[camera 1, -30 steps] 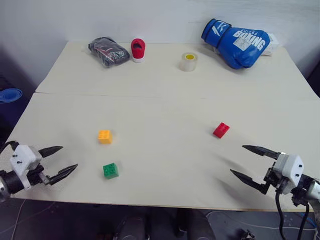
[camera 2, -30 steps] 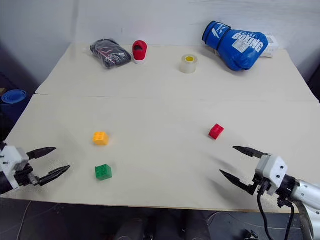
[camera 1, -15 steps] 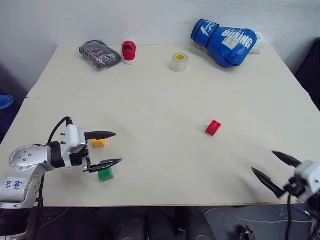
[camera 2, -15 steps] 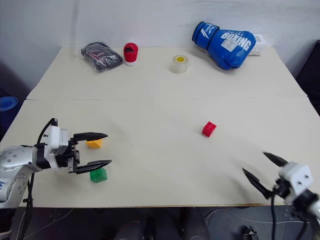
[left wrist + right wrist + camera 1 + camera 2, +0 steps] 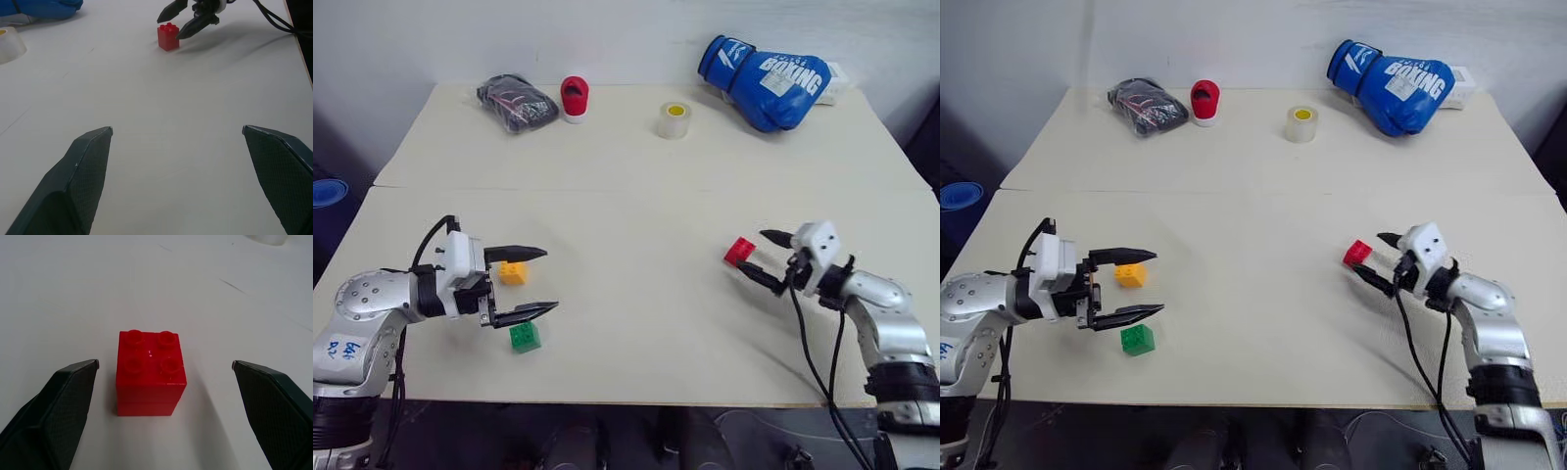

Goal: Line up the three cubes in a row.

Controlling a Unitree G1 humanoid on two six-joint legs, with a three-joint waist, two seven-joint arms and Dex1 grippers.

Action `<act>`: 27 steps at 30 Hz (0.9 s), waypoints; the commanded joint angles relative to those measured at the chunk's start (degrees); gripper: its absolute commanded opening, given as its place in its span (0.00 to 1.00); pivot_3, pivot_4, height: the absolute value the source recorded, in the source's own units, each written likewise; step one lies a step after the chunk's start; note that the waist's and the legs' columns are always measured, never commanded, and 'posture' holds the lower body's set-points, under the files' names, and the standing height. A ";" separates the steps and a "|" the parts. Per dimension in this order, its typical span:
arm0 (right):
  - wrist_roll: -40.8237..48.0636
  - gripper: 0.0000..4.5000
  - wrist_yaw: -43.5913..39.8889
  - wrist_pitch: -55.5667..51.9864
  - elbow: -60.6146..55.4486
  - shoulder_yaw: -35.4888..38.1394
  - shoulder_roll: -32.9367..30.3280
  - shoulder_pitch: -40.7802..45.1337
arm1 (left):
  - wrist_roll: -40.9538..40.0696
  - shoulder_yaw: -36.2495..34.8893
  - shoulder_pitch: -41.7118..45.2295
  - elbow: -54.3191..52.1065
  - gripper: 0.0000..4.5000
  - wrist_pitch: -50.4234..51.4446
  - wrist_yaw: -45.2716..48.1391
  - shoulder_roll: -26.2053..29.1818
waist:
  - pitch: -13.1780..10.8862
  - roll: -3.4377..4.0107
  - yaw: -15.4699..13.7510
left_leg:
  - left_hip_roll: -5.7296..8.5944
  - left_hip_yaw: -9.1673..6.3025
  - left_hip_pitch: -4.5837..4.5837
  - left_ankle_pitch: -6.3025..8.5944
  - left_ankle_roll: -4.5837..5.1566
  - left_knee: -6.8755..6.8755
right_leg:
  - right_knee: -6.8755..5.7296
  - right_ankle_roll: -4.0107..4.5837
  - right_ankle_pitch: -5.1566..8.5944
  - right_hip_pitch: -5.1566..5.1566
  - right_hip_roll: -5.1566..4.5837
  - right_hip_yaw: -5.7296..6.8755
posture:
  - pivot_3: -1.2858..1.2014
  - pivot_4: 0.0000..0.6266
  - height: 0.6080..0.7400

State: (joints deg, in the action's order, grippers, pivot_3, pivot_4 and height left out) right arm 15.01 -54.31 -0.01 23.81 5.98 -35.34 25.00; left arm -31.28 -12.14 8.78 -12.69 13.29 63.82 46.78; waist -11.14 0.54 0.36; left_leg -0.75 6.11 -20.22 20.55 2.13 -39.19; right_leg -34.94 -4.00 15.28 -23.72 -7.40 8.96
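Presently the left tool (image 5: 533,282) hangs wide open and empty low over the desk (image 5: 636,186), with the yellow-orange cube (image 5: 513,273) just behind its tips and the green cube (image 5: 525,336) just beside its nearer finger. Well apart to the right, the right tool (image 5: 759,256) is spread wide around the red cube (image 5: 150,372), which sits on the desk between its fingers, not gripped. Judging by this, the red cube's pickup is in hand; the next move calls for closing squarely on it and carrying it toward the other two.
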 commanded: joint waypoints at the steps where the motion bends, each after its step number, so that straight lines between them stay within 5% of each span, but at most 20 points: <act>1: -0.40 0.86 -1.94 3.52 4.57 -0.83 1.46 3.09 | -0.10 -0.23 -0.38 -2.02 1.00 -0.23 -0.65 -0.45 | 0.00 0.00 -0.01 | 0.00 0.00 0.00 -0.01 -0.01 0.00 | 0.00 0.00 0.00 0.00 0.00 0.00 | 0.52 0.24 1.00; 8: 2.40 0.33 -13.20 7.68 5.36 -1.71 1.31 3.61 | 0.02 -0.91 -1.19 -1.97 1.00 -0.30 -0.68 -0.19 | 0.00 0.00 -0.11 | 0.01 -0.04 -0.02 -0.03 0.01 -0.02 | 0.00 -0.02 -0.01 0.03 -0.01 0.03 | 0.52 0.24 1.00; 17: 2.35 0.34 -35.25 14.93 -6.98 -13.06 -0.42 1.25 | 0.26 -1.01 -1.74 -1.23 1.00 -0.65 -0.09 0.06 | 0.00 0.00 -0.10 | -0.02 -0.08 0.01 -0.03 -0.01 -0.02 | 0.00 -0.02 -0.01 0.04 0.00 0.06 | 0.52 0.24 1.00; 27: 0.95 0.34 -32.33 17.49 0.86 -14.46 3.93 5.18 | 0.38 -2.11 -2.80 -1.39 1.00 -0.64 0.08 0.67 | 0.00 0.00 -0.08 | 0.01 -0.11 0.00 -0.03 -0.02 -0.05 | -0.01 -0.02 -0.01 0.05 -0.01 0.08 | 0.52 0.24 1.00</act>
State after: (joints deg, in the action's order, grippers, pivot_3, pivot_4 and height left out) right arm 15.76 -87.29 16.31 24.38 -9.00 -32.17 29.60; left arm -30.91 -12.59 6.11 -12.83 13.20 63.85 46.40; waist -11.14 0.54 0.28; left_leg -0.75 5.99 -20.21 20.52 2.11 -39.24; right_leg -34.95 -4.01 15.27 -23.67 -7.41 9.05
